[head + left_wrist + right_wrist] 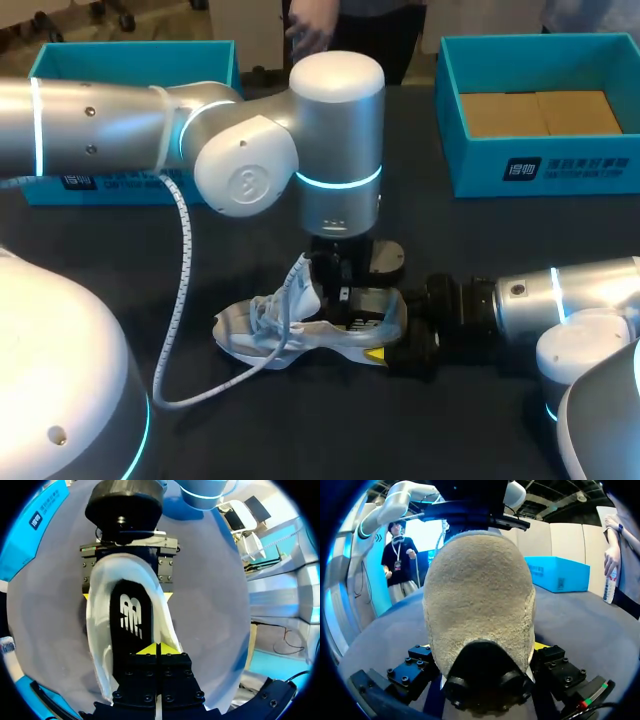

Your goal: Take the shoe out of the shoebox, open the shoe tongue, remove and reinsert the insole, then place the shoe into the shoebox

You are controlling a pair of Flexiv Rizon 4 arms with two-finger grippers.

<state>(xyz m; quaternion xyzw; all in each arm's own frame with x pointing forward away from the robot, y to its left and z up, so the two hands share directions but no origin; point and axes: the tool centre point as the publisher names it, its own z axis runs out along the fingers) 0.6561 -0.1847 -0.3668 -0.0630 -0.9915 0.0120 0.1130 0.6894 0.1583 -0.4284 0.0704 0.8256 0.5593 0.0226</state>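
1. Step in hand, as I judge it: the insole stage. The white-and-grey laced sneaker [290, 325] is out of its box and lies on its sole at the middle of the dark surface [480, 250], toe toward the left edge.
2. Right jaws: clamped on the heel from both sides, a yellow tip against each flank, steadying the sneaker.
3. Left arm [335, 150] points down above the shoe opening. Its jaws are closed tip to tip with no gap, at the flat black insole with white logo [131, 625]. I cannot tell whether they pinch any of it.
4. The insole lies seated in the shoe; whether it is due out or just back in, I can't say.
5. Next move likely needs the heel grip held firm.
6. Containers:
   - Teal cardboard shoebox [470, 170], back right corner: only a brown cardboard liner [540, 112], no shoe.
   - Second teal box [130, 62], back left corner: contents hidden.
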